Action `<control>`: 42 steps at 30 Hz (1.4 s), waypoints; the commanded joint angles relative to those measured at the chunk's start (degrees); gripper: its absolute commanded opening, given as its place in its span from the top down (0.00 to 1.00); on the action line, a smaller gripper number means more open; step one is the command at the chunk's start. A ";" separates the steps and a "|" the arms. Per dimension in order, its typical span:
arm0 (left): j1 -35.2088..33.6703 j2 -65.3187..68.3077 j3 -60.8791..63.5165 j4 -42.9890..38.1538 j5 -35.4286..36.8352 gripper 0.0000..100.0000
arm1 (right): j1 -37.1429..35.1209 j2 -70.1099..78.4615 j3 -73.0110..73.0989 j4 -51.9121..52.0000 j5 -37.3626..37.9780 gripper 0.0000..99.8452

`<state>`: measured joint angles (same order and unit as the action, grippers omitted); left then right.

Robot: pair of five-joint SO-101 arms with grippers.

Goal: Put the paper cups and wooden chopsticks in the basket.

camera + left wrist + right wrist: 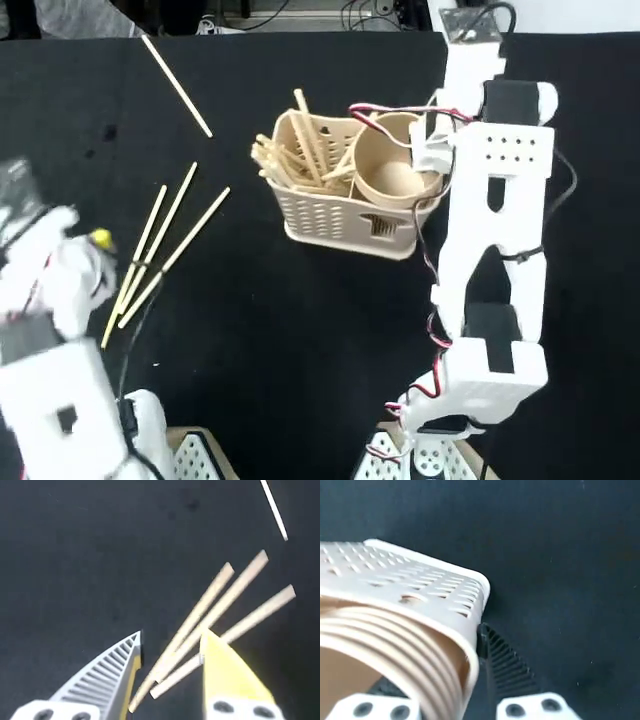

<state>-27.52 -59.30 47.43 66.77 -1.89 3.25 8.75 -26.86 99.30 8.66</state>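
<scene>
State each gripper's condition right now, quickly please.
Left gripper: open, with three wooden chopsticks lying on the table below its fingers.
Right gripper: at the paper cups in the basket; cannot be told.

my overhead camera looks down on the black table (300,350) from far enough to take in both arms and the basket (330,215). my left wrist camera sits low and close, facing past the left gripper (172,636) at three chopsticks (220,605), which overhead also covers. my right wrist camera is pressed up near the basket's corner and cups (395,645), also shared with overhead.
</scene>
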 commanded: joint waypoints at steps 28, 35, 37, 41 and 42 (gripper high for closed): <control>14.11 87.12 -55.34 6.68 -26.55 0.75 | 1.23 -6.20 -10.42 1.93 0.35 0.64; 14.55 96.44 -65.45 11.96 -26.81 0.89 | 1.23 -10.15 -5.41 1.85 0.53 0.64; 14.64 96.88 -67.65 15.12 -26.81 0.94 | 1.23 -10.68 -4.00 1.85 0.70 0.64; 14.81 96.88 -69.93 20.84 -26.81 0.97 | 1.23 -10.77 -3.21 1.85 0.44 0.64; 14.81 96.79 -70.37 21.98 -26.81 0.97 | 1.23 -10.77 -3.21 1.85 0.44 0.64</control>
<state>-12.13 37.76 -19.65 84.44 -28.26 3.96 0.75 -30.11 99.30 9.36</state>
